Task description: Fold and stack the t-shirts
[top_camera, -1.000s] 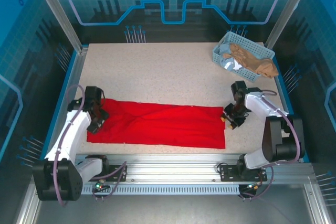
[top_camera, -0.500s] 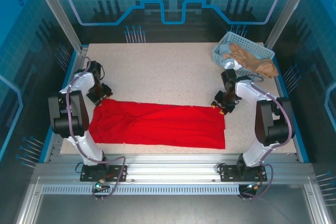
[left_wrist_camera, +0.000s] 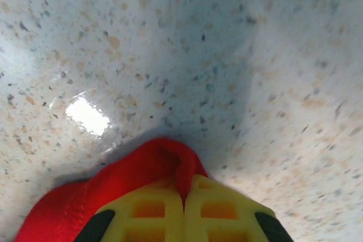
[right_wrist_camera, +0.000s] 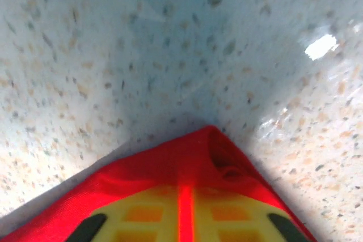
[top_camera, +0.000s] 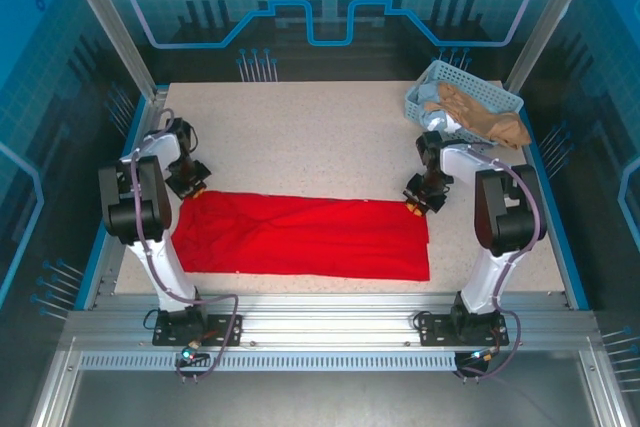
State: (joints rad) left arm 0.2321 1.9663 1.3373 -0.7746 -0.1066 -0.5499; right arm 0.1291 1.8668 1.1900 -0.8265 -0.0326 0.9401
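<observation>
Red t-shirt (top_camera: 300,237) lies as a long strip across the near half of the table (top_camera: 320,137). The left gripper (top_camera: 190,185) is clamped on its far-left corner and the right gripper (top_camera: 418,203) on its far-right one, both pinched tight on cloth. I'd lift both corners together, level, keeping the edge taut, since uneven pulls will skew the fold. Spare clothes (top_camera: 470,117) sit in the basket (top_camera: 413,107) at the table's far-right corner.

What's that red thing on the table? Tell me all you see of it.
A bright red t-shirt of soft cloth, folded into a long flat band lying left to right on the speckled table, lightly creased. The left gripper is shut on its far left corner, the right gripper on its far right corner; both corners bunch slightly.
</observation>
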